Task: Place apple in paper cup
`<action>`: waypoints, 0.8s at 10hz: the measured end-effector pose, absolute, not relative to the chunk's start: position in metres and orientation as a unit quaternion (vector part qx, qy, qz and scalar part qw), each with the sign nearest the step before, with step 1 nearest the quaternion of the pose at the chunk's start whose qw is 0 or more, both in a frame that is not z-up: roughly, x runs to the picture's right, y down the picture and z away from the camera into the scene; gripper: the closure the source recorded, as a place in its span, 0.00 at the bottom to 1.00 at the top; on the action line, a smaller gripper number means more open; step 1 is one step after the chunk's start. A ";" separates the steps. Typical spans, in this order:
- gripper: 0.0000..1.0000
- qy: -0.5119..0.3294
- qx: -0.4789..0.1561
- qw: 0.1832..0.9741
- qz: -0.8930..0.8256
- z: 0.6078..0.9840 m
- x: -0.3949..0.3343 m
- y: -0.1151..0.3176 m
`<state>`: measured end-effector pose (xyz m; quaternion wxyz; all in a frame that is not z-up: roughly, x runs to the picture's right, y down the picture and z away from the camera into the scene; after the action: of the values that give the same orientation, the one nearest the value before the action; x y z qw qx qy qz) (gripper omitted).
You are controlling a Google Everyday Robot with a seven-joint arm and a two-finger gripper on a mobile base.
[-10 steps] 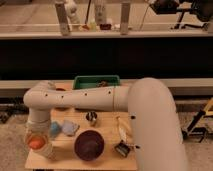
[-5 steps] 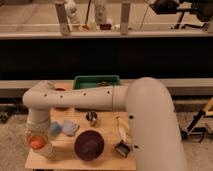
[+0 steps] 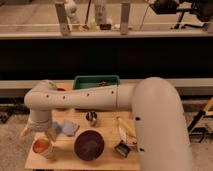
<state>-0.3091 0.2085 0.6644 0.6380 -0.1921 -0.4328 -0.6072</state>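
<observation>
The paper cup (image 3: pixel 46 155) stands at the front left corner of the wooden table (image 3: pixel 107 161). The orange-red apple (image 3: pixel 40 146) sits inside the cup's mouth. My gripper (image 3: pixel 38 133) hangs just above the cup at the end of the white arm (image 3: pixel 85 97), which reaches in from the right. Its fingers (image 3: pixel 50 134) are spread apart on either side of the cup's top and hold nothing.
A dark maroon bowl (image 3: pixel 89 145) sits right of the cup. A small metal cup (image 3: pixel 91 118) stands behind it. A bluish object (image 3: pixel 68 128) lies near the gripper. A green tray (image 3: pixel 96 81) is at the back. A yellow item (image 3: pixel 125 131) and a small dark object (image 3: pixel 121 148) lie to the right.
The gripper has lifted slightly off the cup and its fingers have spread. The apple has dropped from the gripper into the cup. Nothing else has moved.
</observation>
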 end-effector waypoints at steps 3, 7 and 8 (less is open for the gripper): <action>0.20 -0.429 -0.191 0.651 -0.596 0.665 -0.306 0.203; 0.20 -0.430 -0.191 0.650 -0.597 0.664 -0.307 0.203; 0.20 -0.430 -0.191 0.650 -0.597 0.664 -0.306 0.203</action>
<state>-0.3063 0.2033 0.6642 0.6503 -0.1914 -0.4297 -0.5966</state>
